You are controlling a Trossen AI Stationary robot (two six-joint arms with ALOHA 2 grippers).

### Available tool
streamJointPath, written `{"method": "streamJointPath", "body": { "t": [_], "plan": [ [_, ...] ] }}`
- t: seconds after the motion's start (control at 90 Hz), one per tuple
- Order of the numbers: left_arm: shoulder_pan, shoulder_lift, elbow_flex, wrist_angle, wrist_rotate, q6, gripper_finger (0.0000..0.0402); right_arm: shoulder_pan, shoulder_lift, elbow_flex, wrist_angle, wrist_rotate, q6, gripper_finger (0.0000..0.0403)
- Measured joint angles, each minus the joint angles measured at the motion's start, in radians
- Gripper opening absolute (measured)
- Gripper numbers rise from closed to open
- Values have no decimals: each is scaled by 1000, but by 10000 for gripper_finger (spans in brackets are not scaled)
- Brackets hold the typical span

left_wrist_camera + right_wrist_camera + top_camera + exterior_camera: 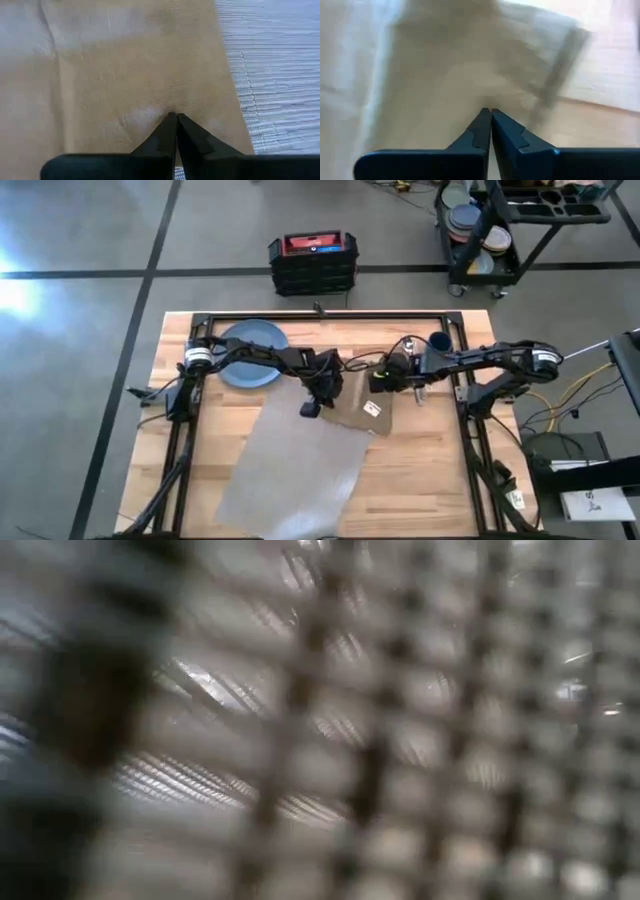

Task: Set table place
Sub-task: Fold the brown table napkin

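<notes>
Tan napkin (362, 408) overlapping grey placemat (290, 465), blue plate (250, 352) far-left

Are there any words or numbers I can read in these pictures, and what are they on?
None can be read.
White tag on the tan napkin: too small to tell if it carries print.
White sheets on the dark stand at the right edge: print too small.
Red-topped black case on the floor: no legible label.

1. The high view is evenly lit, with a bright glare patch on the floor (15, 290) at the left edge.
2. The low view is a heavy, unfocused blur of woven mesh.
3. The left wrist view is sharp.
4. The right wrist view is smeared.
</notes>
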Motion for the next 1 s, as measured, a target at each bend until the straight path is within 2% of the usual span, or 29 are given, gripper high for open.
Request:
{"method": "streamJointPath", "body": {
  "t": [0.122, 0.422, 0.711, 1.0],
  "plan": [
    [25, -25, 55, 4, -57, 70, 0, 21, -31, 8, 5, 1, 7, 0],
    [121, -17, 120, 8, -50, 187, 0, 111, -27, 10, 5, 5, 90, 0],
    [182, 40, 122, 66, -7, 211, 0, 218, -27, 10, 8, 27, 213, 0],
    [183, 113, 210, 1, -6, 209, 0, 301, -22, 10, 8, 28, 300, 0]
  ]
}}
